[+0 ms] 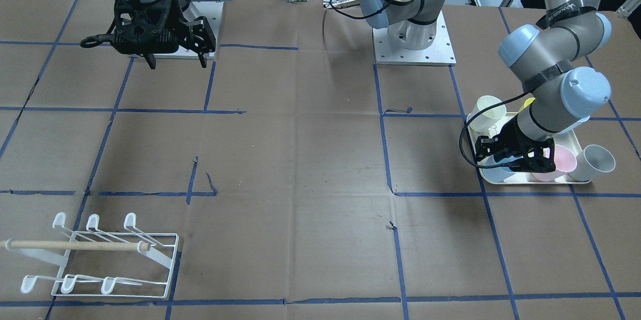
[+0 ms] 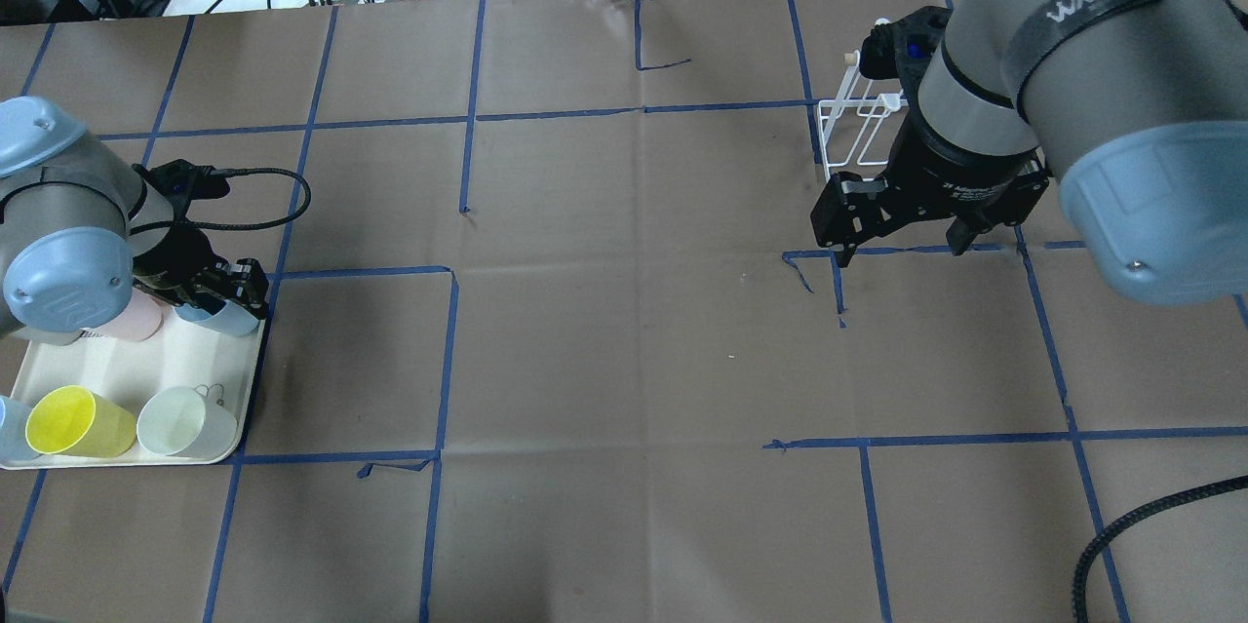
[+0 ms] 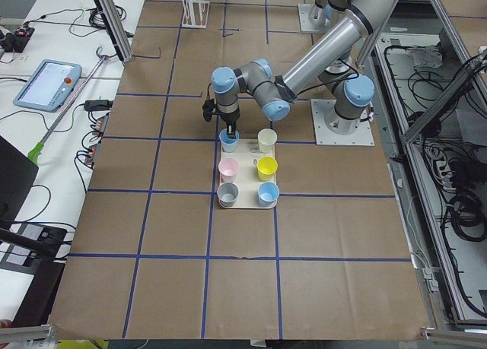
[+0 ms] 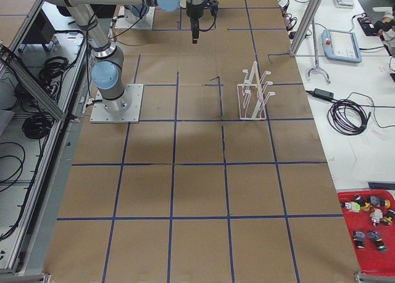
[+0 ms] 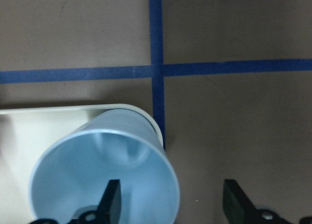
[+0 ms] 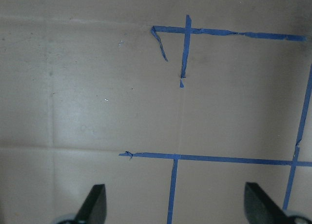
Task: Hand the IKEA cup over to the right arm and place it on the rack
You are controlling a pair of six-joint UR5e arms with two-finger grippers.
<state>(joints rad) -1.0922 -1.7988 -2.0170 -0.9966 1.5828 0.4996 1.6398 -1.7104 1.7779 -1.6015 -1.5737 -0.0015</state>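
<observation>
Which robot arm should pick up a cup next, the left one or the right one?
Left. The left gripper is open astride the wall of a blue cup on the tray, one finger inside, one outside. The right gripper hangs open far from the tray, on the side with the rack.

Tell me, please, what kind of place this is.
Most likely a robotics lab test cell. The left arm and right arm are bolted to a table gridded with blue tape, and a teach pendant lies on the side bench.
</observation>
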